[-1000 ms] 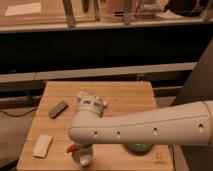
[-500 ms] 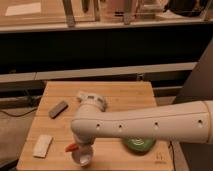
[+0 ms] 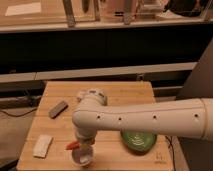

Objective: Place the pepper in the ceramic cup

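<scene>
Nearly done: pepper (image 3: 73, 145) pinched in gripper (image 3: 80, 146), hanging just over rim of ceramic cup (image 3: 81, 158) at front of wooden table (image 3: 125, 92), green bowl (image 3: 138, 141) to one side; release into cup still left.

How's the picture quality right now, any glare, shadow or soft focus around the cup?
Camera view: warm, dim light and soft focus throughout; no strong glare on the wooden table. The white arm hides most of the end effector, which is shut on the small orange-red pepper just above the small white ceramic cup. The background above the table is dark.
</scene>
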{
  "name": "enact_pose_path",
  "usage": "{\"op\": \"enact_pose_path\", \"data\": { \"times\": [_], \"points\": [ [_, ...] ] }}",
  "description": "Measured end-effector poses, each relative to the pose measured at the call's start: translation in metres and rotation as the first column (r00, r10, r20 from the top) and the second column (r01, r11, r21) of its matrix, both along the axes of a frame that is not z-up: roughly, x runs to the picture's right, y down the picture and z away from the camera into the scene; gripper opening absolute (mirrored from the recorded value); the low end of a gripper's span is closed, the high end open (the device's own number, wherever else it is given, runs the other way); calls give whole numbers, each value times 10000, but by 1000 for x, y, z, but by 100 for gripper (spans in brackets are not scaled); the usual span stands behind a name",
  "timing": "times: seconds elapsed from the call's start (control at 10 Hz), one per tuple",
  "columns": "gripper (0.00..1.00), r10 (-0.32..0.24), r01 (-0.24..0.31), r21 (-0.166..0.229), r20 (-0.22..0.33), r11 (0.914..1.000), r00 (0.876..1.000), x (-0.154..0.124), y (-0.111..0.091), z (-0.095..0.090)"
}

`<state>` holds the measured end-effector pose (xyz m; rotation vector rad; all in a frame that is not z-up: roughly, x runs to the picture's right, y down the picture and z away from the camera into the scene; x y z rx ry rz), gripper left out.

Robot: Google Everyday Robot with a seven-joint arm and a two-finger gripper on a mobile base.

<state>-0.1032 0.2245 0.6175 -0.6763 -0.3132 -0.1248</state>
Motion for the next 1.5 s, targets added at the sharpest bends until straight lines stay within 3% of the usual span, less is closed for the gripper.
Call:
{"op": "enact_pose_path", "data": {
  "times": [0.2, 0.5, 1.5],
  "points": [
    [0, 277, -288, -338, -310, 9990, 9991, 5, 1, 4],
    [0, 530, -555, -756, -347, 9956, 9980, 6, 3, 7],
    [0, 1096, -1125, -1215, -303, 9862, 9935, -1, 17, 7]
  ]
}}
